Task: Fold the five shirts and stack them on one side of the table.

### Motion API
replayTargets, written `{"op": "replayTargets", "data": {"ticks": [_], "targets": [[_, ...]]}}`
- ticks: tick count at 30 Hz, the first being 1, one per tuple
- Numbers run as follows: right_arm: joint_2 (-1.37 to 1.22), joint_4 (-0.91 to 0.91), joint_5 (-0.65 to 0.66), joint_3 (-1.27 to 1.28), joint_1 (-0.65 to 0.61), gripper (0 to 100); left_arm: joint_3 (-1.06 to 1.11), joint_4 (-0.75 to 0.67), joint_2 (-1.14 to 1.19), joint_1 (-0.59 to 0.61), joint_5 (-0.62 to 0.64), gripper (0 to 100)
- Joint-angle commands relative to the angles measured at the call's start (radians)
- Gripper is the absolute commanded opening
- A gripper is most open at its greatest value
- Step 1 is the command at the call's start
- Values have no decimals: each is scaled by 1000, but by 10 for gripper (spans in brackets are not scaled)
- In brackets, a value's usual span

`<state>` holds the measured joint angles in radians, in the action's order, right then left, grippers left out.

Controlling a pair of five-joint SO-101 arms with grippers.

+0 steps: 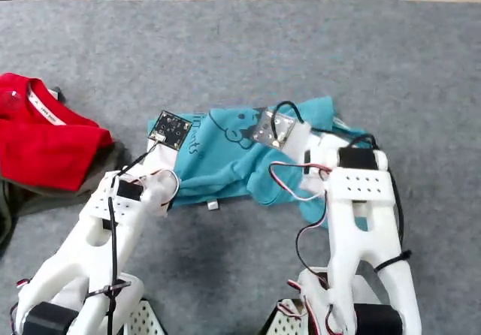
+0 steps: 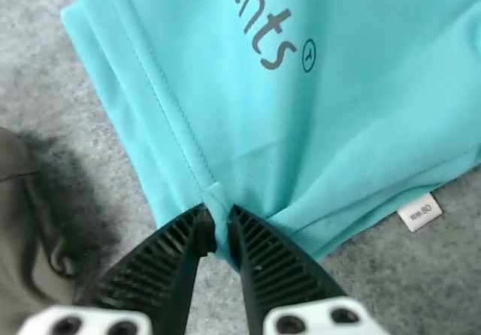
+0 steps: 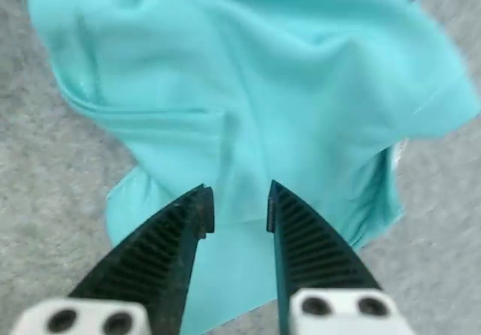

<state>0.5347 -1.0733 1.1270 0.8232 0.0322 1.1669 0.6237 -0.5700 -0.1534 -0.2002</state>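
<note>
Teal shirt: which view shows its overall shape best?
High view: nearly the whole teal shirt, bunched up. Left wrist view shows its edge pinched in the left gripper; right wrist view shows folds by the open right gripper.

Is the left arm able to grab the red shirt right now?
Probably not yet. Its fingers are pinched shut on the teal shirt, so it would have to let go first. Nothing seems to lie between it and the red shirt.

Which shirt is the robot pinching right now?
The turquoise shirt in the middle: the left gripper pinches a fold at its edge. The red shirt lies folded off to the side, untouched.
</note>
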Motion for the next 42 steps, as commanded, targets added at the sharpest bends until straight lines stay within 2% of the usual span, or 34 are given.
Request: {"op": "replayTargets", "data": {"ticks": [1, 8, 12, 18, 25, 28, 30, 42], "targets": [[-7, 0, 11, -59, -52, 131, -1, -17, -9, -16, -3, 30], [-7, 61, 5, 5, -115, 131, 2, -18, -6, -13, -3, 30], [-21, 81, 3, 48, -118, 131, 27, -80, -8, -12, -3, 30], [-136, 84, 3, 50, -115, 133, 35, -87, -11, -13, -3, 30], [-266, 190, 3, 51, -112, 129, 35, -87, -11, -10, -3, 30], [-297, 212, 3, 51, -109, 70, 35, -87, -11, -8, -3, 30], [-305, 209, 3, 44, -95, 14, 35, -87, -11, -8, -3, 30], [-303, 175, 2, -119, 89, 15, 31, -87, -11, -8, -3, 30]]}}
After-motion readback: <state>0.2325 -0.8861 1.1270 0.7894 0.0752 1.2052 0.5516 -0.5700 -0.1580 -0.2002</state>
